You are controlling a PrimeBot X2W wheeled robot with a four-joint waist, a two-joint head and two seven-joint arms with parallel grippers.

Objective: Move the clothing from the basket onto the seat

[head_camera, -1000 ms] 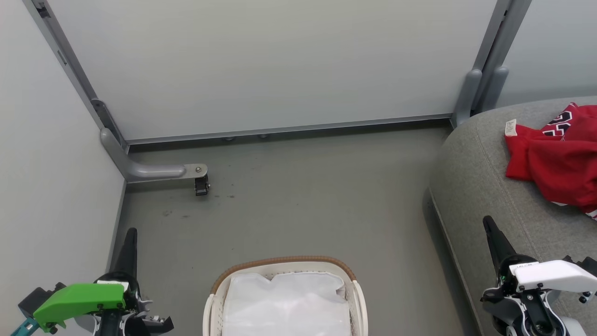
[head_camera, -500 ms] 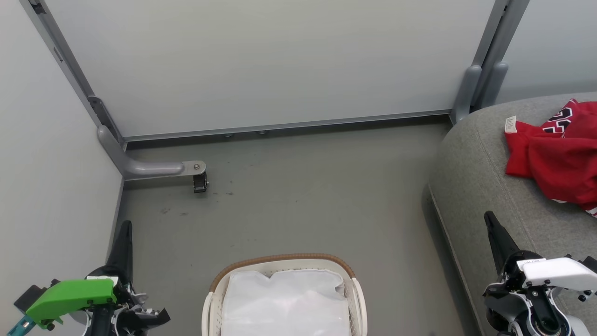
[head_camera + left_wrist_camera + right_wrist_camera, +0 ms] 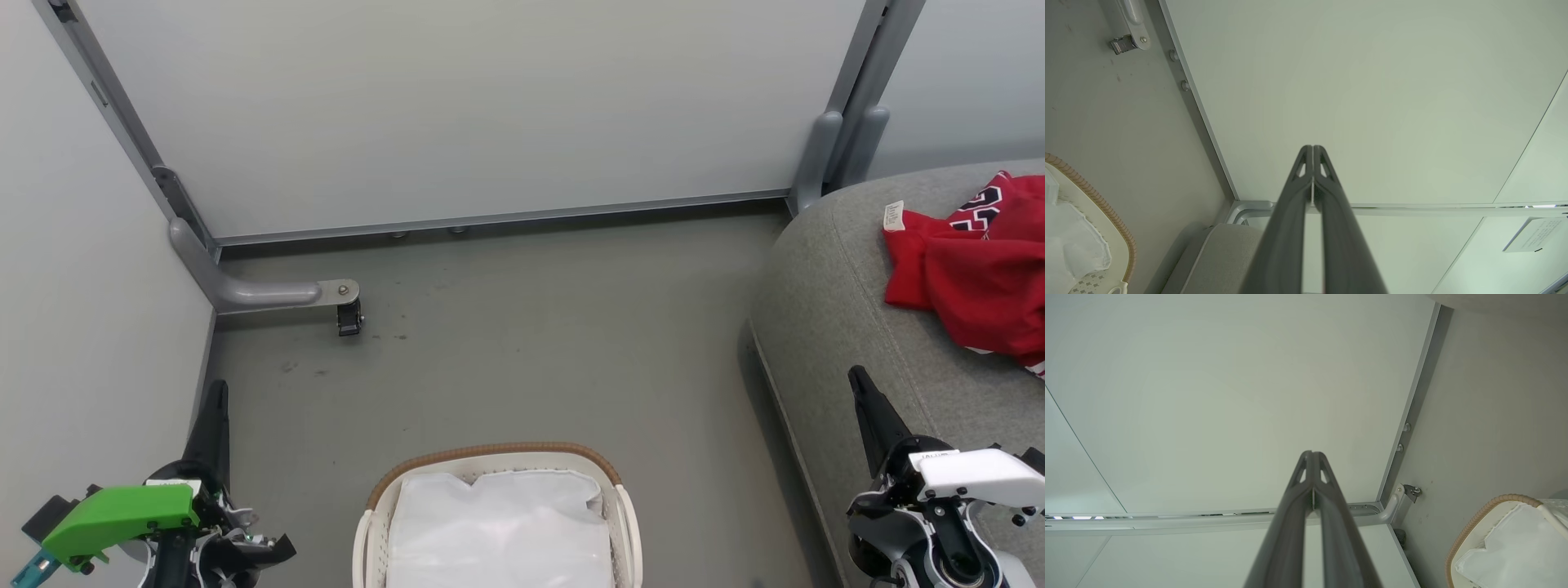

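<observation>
Your L gripper (image 3: 1312, 149) & R gripper (image 3: 1312, 454): fingertips pressed together. Red clothing (image 3: 971, 282) lies on the seat (image 3: 824, 318), basket (image 3: 494, 451) apart.

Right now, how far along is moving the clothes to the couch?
Done: the bright red jersey clothing lies on the light grey fabric couch seat. In hand: nothing; the left claw and right claw are shut, empty. Left: probably nothing; the white perforated plastic basket shows just its white fabric liner, though its near end is cut off.
</observation>
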